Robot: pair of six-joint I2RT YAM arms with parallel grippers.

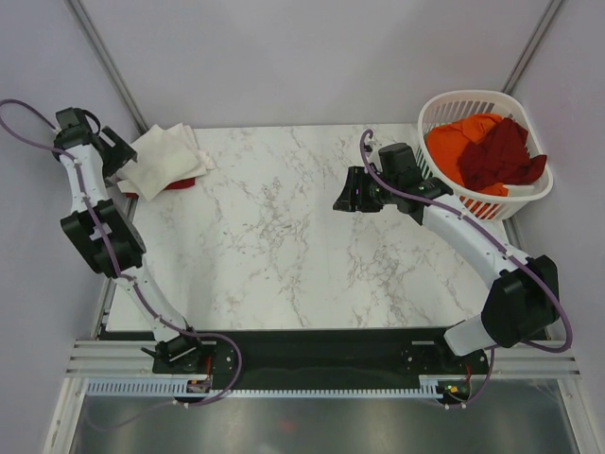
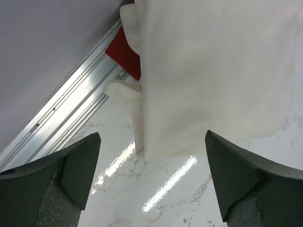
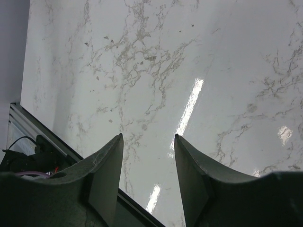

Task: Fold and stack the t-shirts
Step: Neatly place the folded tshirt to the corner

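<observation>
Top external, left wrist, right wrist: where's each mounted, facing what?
Top external: above and behind the bases, looking down on table, left arm, right arm, basket.
Left wrist: on left arm, past open left gripper at cream-white shirt over red shirt.
Right wrist: on right arm, past right gripper at table.
Shared: top and left wrist both see those shirts.

Folded cream-white shirts point(image 1: 163, 154) lie on a red shirt point(image 1: 181, 183) at the counter's point(image 1: 284, 236) far left corner. A white basket point(image 1: 442, 105) at the far right corner holds an orange shirt point(image 1: 454, 142) and a maroon shirt point(image 1: 501, 156).
</observation>
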